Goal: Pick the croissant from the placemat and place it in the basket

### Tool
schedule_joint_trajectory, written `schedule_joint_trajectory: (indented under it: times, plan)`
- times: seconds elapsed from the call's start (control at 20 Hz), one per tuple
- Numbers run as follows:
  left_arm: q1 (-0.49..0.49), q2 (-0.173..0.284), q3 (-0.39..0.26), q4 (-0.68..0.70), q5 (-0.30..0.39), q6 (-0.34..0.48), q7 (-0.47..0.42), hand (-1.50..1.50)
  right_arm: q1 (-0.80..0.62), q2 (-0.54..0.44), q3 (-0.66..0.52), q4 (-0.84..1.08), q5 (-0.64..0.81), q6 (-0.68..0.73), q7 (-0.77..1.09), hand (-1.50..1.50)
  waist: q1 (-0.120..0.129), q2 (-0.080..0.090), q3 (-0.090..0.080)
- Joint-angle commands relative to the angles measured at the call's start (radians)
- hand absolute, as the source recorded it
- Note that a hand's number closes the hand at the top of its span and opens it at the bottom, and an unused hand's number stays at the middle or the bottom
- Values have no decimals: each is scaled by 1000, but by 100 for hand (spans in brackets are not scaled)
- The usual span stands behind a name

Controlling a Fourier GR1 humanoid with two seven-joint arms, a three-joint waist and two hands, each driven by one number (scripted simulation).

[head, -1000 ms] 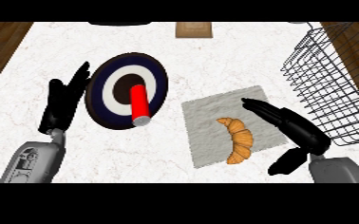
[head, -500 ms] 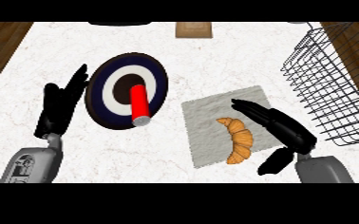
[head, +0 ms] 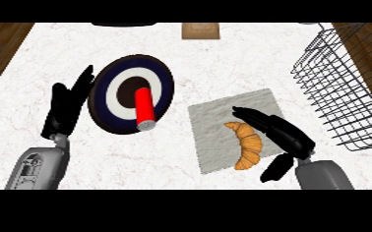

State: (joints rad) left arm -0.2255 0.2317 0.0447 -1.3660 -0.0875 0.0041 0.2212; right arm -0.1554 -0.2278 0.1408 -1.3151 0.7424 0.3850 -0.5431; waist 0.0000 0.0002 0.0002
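Observation:
An orange croissant (head: 245, 144) lies on the grey placemat (head: 218, 128) at lower centre-right. My right hand (head: 280, 132) hovers just right of the croissant and over the placemat's right part, fingers straight and pointing up-left, thumb hanging below; it is open and holds nothing. The black wire basket (head: 338, 91) stands at the right edge. My left hand (head: 67, 105) rests open at the left, fingers up.
A dark blue plate (head: 120, 96) with white and brown rings holds a red cylinder (head: 144, 109) with a grey cap. A small wooden block (head: 201, 30) sits at the counter's far edge. Wooden floor shows at the top corners.
My right hand has slid left and a little down, from beside the placemat to over its right part, close to the croissant. The left hand has barely moved.

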Motion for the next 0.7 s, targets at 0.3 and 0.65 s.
schedule_joint_trajectory:
  times: [0.3, 0.65]
  plan:
    - [-56, -53, 9, -12, -55, 27, 63, 0, -12, 46, -11, 36, 38, -25, 8, -150, -1, 0, 0]
    - [66, -59, -15, -144, -52, -2, 72, 0, -39, 46, 26, 107, 143, -187, -89, 150, 5, -2, 0]
